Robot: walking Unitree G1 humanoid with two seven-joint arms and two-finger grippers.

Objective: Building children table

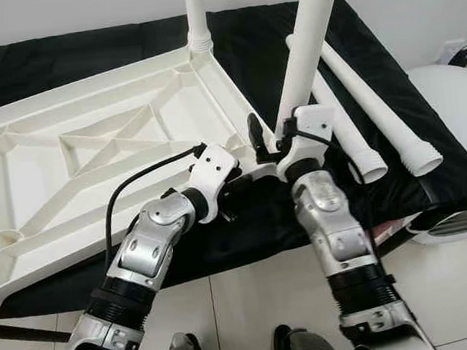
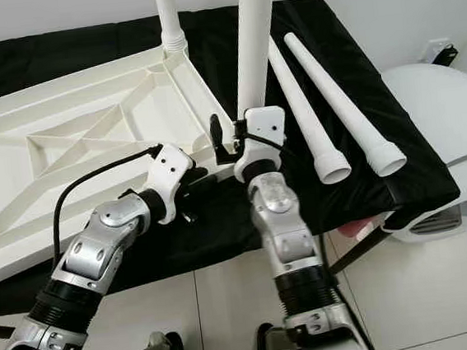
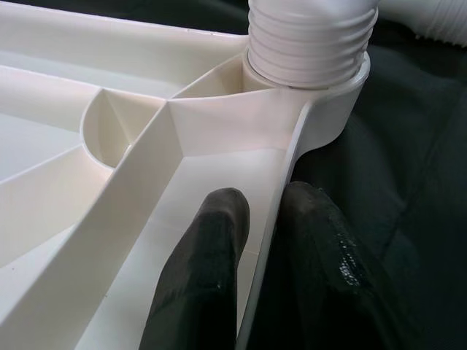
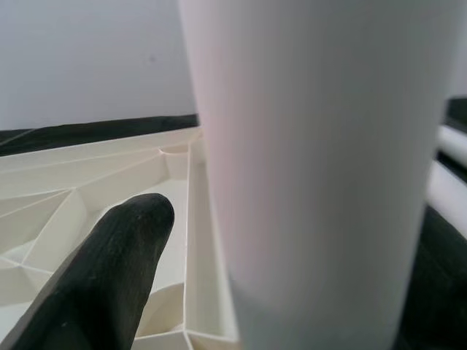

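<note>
black cloth (image 1: 389, 69), white appliance (image 2: 448, 121)

Both eye views look down from the head, forward over the two arms onto the upturned tabletop (image 1: 91, 155) on the black-draped desk (image 2: 347, 65), sharing nearly the whole scene. The left wrist view sits very close along its pincer (image 3: 259, 240) at the tabletop's rim. The right wrist view presses against the upright leg (image 4: 321, 168), tabletop behind.
</note>
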